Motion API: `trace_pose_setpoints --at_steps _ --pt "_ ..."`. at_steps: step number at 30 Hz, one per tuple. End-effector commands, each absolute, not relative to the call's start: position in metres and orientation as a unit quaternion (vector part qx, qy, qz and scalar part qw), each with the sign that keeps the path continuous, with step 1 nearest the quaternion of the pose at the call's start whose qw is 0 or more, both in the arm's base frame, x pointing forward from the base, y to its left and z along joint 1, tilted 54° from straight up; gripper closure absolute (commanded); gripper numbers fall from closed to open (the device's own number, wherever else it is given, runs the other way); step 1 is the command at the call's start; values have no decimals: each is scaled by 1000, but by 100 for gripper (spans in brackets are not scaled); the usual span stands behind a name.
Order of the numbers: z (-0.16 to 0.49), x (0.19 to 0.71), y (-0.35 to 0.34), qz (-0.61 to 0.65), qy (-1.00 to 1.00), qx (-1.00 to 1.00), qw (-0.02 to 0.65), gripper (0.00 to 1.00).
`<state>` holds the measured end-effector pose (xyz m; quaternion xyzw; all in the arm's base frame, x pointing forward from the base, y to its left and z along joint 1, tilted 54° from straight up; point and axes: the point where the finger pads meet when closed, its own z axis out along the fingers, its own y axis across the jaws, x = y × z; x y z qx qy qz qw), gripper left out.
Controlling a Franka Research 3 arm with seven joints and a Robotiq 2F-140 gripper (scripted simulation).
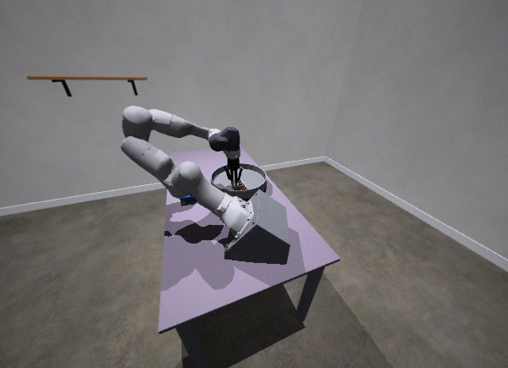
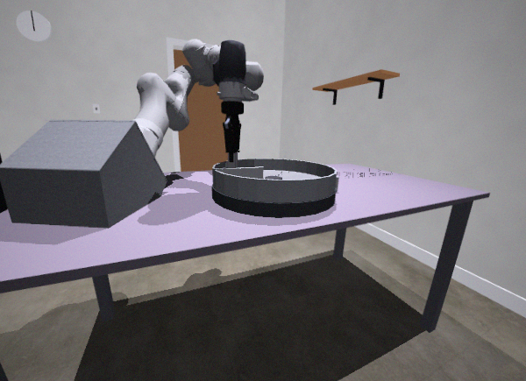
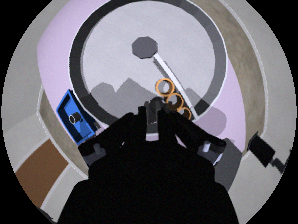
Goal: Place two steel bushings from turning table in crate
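Pincer (image 3: 158, 106) fingers nearly together, nothing gripped, lowered inside turning table (image 2: 307, 189) near its rim. Orange-ringed bushings (image 3: 170, 98) lie just beside the fingertips on the turning table. Blue crate (image 3: 75, 117) sits outside the turning table's rim.

crate (image 3: 75, 116): mostly hidden | bushings (image 3: 172, 98): material unreadable

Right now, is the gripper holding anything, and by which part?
Nothing. The gripper is shut with nothing between its fingers, down inside the turning table beside the orange bushings.
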<state>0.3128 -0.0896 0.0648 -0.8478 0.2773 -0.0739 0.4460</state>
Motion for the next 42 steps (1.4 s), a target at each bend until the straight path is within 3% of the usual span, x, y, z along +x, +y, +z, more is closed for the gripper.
trace_pose_setpoints --at_steps 1,19,20,42 --pt "64 313 -89 -75 276 -848 446 90" --pt "64 313 -89 -75 276 -848 446 90" --pt "64 313 -89 -75 276 -848 446 100" --pt "64 313 -89 -75 276 -848 446 100"
